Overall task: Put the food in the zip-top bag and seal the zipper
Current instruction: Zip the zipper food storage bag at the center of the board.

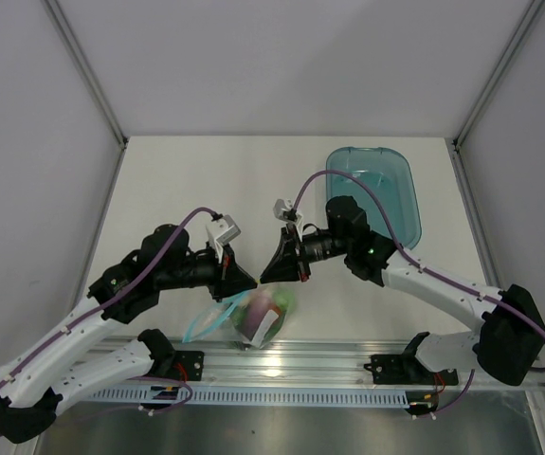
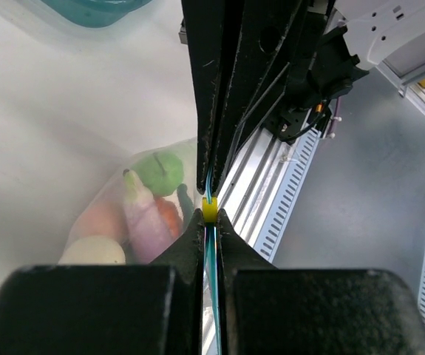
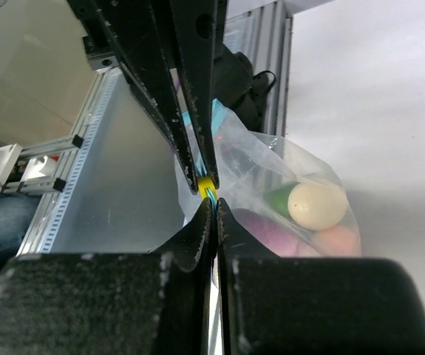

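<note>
Clear, crinkly plastic zip-top bag [image 1: 263,318] hangs directly below the two pincer tips, over the near edge of the white worktop [image 1: 206,180]. Whether its bottom rests on the worktop cannot be told.

Left pincer [image 2: 210,222]: fingers pressed together, pinching the thin teal plastic zipper strip [image 2: 212,255], which runs edge-on between them.

Right pincer [image 3: 213,203]: fingers likewise pressed together on the same strip, gripping from the opposite side.

The two pincers face each other tip to tip, nearly touching. A small yellow piece [image 2: 209,211] sits on the strip exactly between the tips.

Bag body falls away to one side beneath the pinch point. Toy food is inside the bag, visible through the film:
- round green piece [image 2: 160,171], closest to the tips
- pale purple-pink elongated piece [image 2: 144,216]
- orange piece [image 2: 170,216], just beside the purple one
- cream-white round piece [image 3: 317,205], further down the bag

Translucent blue oval plastic tray [image 1: 400,185] lies on the worktop well beyond the right pincer, behind that arm's wrist and apart from the bag.
</note>
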You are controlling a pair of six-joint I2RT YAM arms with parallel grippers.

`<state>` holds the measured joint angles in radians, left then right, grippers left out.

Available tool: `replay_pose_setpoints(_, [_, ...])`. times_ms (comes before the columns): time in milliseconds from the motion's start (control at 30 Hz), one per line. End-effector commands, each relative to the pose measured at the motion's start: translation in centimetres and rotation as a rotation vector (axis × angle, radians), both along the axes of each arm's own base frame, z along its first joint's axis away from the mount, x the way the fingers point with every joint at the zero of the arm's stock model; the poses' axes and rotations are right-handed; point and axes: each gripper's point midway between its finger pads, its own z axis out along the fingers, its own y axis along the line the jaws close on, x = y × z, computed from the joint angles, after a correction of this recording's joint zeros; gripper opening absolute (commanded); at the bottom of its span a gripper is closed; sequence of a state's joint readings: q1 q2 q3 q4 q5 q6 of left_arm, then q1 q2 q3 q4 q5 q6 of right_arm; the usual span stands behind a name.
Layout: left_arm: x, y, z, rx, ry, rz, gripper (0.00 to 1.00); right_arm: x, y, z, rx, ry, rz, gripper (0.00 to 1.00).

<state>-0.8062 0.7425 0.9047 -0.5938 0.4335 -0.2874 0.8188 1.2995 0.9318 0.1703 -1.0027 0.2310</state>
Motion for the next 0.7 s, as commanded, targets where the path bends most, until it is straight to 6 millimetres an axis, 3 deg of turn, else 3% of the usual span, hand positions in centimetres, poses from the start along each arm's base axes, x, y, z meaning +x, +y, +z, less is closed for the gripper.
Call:
replay_pose_setpoints(0, [-0.3, -0.4, 0.9, -0.043, -0.015, -0.02, 0.0, 2.4, 0.5, 1.4, 0.014, -0.089, -0.149, 0.0])
replay_pose_setpoints(300, [-0.4, -0.1, 1.0, -0.046, -0.02, -0.01, 0.01, 4.7, 0.0, 0.1, -0.02, -0.095, -0.316, 0.0])
replay_pose_setpoints(667, [-0.4, 0.3, 0.8, -0.041, -0.023, 0.006, 0.01, 5.7, -0.7, -0.2, -0.044, -0.096, -0.4, 0.0])
